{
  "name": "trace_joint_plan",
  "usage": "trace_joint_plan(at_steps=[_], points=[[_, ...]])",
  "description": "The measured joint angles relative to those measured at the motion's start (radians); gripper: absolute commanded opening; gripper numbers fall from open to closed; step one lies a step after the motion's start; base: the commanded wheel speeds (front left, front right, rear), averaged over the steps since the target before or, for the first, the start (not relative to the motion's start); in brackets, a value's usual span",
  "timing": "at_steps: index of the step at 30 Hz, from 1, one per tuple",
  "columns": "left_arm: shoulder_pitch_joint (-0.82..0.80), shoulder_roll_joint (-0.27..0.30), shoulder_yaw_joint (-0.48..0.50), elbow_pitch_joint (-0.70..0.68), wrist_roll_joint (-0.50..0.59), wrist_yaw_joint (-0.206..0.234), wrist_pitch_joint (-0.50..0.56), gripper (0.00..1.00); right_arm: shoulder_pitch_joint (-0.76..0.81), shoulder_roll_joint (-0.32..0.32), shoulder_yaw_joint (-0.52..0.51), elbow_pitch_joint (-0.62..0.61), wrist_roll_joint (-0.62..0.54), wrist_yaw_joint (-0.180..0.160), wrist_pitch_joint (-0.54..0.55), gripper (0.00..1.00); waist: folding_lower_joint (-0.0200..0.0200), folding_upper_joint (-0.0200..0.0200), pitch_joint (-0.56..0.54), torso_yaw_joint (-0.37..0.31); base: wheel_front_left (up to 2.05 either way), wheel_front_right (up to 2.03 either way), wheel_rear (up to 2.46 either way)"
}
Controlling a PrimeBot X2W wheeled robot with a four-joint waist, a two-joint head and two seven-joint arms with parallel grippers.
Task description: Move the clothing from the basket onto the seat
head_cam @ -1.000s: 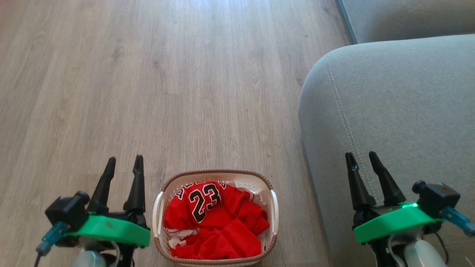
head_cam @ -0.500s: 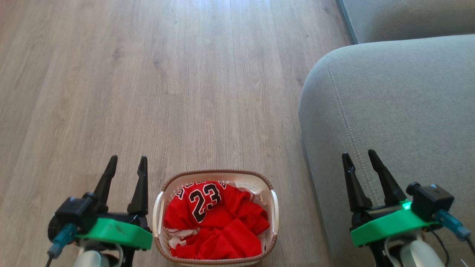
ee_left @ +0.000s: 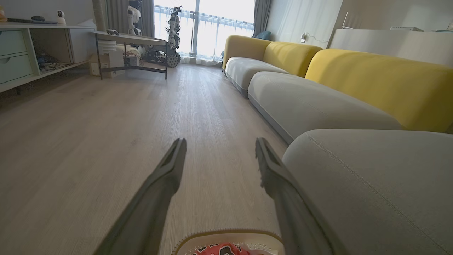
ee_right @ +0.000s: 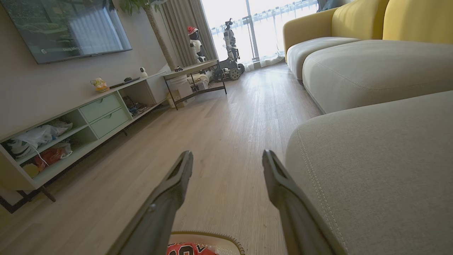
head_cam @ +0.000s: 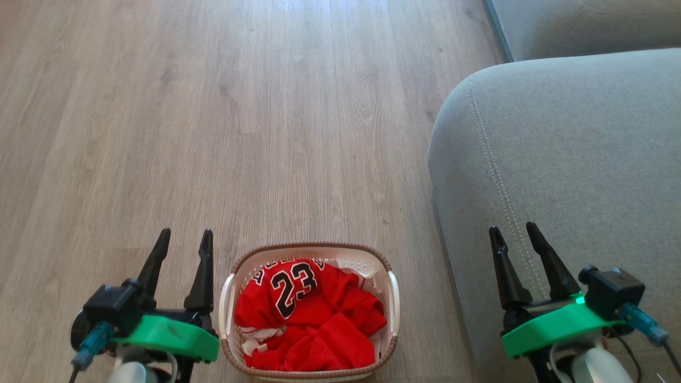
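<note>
Barely anything differs from a second ago. The left gripper (head_cam: 186, 234) sits a touch closer to the basket (head_cam: 314, 247) and a little lower in the head view. The right gripper (head_cam: 512, 227) likewise sits slightly inward, toward the basket, and shows against the seat's (head_cam: 574, 159) floor-side edge. Both have their fingers spread apart with nothing between them, and the wrist views confirm this, each looking out over bare floor (head_cam: 239, 133) between two separated fingers.

The basket stands on the floor in the same spot as before, between the two grippers and near the seat's edge without touching it. The clothing (head_cam: 314, 319) lies heaped inside, filling the basket nearly to its rim. The jersey's number 23 faces up toward the basket's far left corner. Nothing lies on the seat.

I judge the task as not yet begun: the small inward shift reads as the arms lining up on the basket before a reach. Either gripper needs to come down into the heap before any garment moves.
</note>
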Motion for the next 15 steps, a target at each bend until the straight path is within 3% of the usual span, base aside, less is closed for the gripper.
trace_joint_plan(at_steps=[15], points=[[0.0, 0.001, 0.0, 0.01, -0.001, 0.0, 0.0, 1.0, 0.0, -0.001, 0.005, 0.004, 0.007, 0.0, 0.0, 1.0, 0.0, 0.0, 0.006, -0.002, 0.0, 0.0, 0.0]])
